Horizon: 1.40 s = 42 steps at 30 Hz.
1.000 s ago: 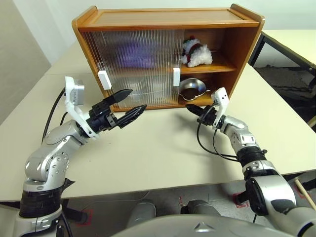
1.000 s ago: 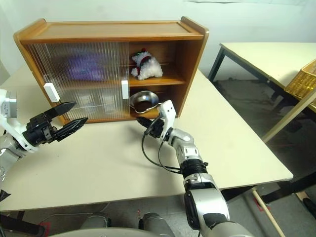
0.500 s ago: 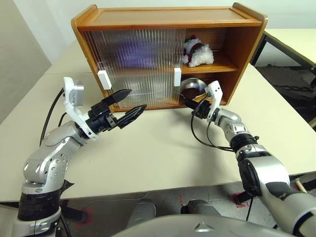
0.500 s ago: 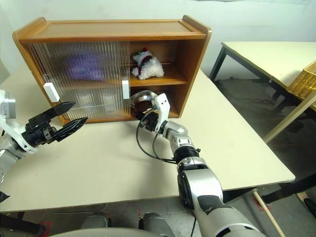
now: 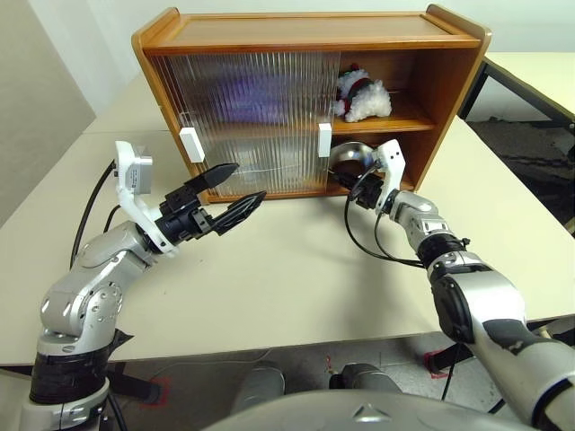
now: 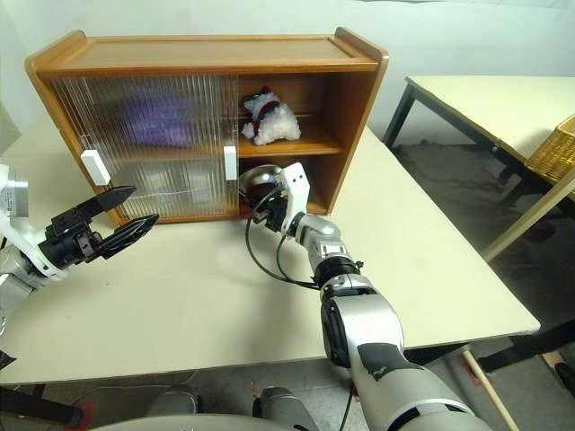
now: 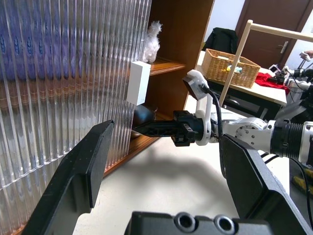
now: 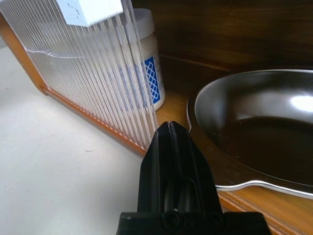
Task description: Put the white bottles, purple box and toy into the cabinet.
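Honey-brown wooden cabinet (image 5: 310, 30), ribbed translucent doors; fluffy toy (image 5: 362, 95) on shelf above closed right gripper (image 8: 171, 142). Shiny metal bowl (image 8: 259, 132) just ahead, white bottle (image 8: 149, 61) beside. Left gripper (image 5: 228, 192) open, level.

A cream table (image 5: 296, 278) carries just the wooden cabinet (image 5: 296, 27).

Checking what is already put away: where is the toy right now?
The toy sits on the cabinet's middle shelf in the open right-hand half, right of the sliding doors and above the metal bowl.
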Available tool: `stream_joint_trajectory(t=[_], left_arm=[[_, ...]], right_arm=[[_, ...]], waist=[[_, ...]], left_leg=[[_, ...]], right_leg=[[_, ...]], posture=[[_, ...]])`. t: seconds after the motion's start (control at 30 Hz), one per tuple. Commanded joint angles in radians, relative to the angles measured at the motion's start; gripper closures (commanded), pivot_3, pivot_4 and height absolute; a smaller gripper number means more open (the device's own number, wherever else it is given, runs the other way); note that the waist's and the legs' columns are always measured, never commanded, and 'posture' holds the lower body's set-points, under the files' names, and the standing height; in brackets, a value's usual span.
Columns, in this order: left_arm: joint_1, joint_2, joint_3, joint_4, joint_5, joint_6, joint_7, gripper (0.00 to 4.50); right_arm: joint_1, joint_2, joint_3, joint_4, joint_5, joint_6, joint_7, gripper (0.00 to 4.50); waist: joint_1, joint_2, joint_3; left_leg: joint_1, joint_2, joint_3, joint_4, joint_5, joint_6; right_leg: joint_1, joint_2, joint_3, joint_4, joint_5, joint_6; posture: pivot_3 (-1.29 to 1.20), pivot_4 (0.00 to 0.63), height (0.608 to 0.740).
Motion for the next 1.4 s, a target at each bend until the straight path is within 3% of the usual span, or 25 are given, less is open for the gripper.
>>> stream_joint_trajectory(t=[0.03,0.2,0.4,0.8,1.1,1.4], left_arm=[[0.005,0.008,0.005,-0.004,0.004,0.003,-0.003,0.0],[0.005,0.008,0.004,-0.002,0.005,0.002,-0.005,0.0],[-0.008,0.006,-0.002,-0.002,0.006,0.006,0.001,0.0],[-0.012,0.008,0.001,-0.015,-0.002,0.019,0.012,0.0],[-0.002,0.007,-0.002,-0.019,0.0,0.02,0.006,0.0],[0.003,0.006,0.0,0.005,0.011,0.001,-0.018,0.0]], right_arm=[[-0.02,0.005,-0.016,0.017,-0.009,0.006,0.004,4.48],[-0.012,0.009,-0.012,0.001,0.001,0.059,0.093,4.48],[-0.01,0.002,-0.014,0.005,-0.012,0.066,0.09,4.48],[-0.058,-0.022,-0.011,0.07,-0.085,0.069,-0.109,4.48],[-0.088,-0.01,-0.04,0.077,-0.087,-0.002,-0.176,4.48],[-0.023,-0.03,-0.038,0.019,-0.064,0.015,-0.024,4.48]], waist=[[0.0,0.0,0.0],[0.0,0.0,0.0],[0.0,0.0,0.0],[0.0,0.0,0.0],[0.0,0.0,0.0],[0.002,-0.001,0.0]], left_leg=[[0.0,0.0,0.0,0.0,0.0,0.0],[0.0,-0.001,0.0,0.0,0.0,0.0],[0.0,-0.001,0.0,0.0,0.0,0.0],[0.0,0.005,0.001,0.0,0.0,0.0],[0.0,0.006,0.002,-0.005,0.0,0.0],[0.001,0.007,0.003,-0.011,0.0,0.0]], right_leg=[[0.0,0.0,0.0,0.0,0.0,0.0],[0.0,0.0,0.0,0.0,0.0,0.0],[0.0,0.0,0.0,0.0,0.0,0.0],[0.0,0.0,0.0,0.0,0.0,0.0],[-0.002,0.0,0.0,0.0,-0.001,0.0],[-0.004,0.0,-0.001,0.0,0.0,0.004]], posture=[[0.11,0.001,0.74],[0.11,0.0,0.74],[0.11,0.001,0.74],[0.11,0.006,0.74],[0.11,0.009,0.74],[0.1,0.003,0.74]])
